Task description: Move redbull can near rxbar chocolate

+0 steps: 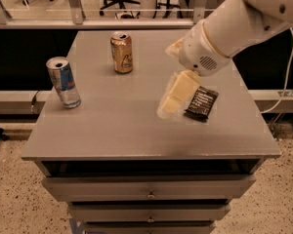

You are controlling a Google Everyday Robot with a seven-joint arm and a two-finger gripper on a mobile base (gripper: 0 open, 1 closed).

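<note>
The redbull can [63, 82] stands upright near the left edge of the grey table [112, 126], slim and silver with blue panels. The rxbar chocolate [201, 103] lies flat at the right, a black wrapper with white text. My gripper [173, 97] hangs over the table right of centre, just left of the rxbar and far right of the redbull can. It holds nothing that I can see.
A shorter gold can [122, 52] stands upright at the back of the table, left of centre. Drawers [149, 191] are below the table's front edge. A railing and office chairs are behind the table.
</note>
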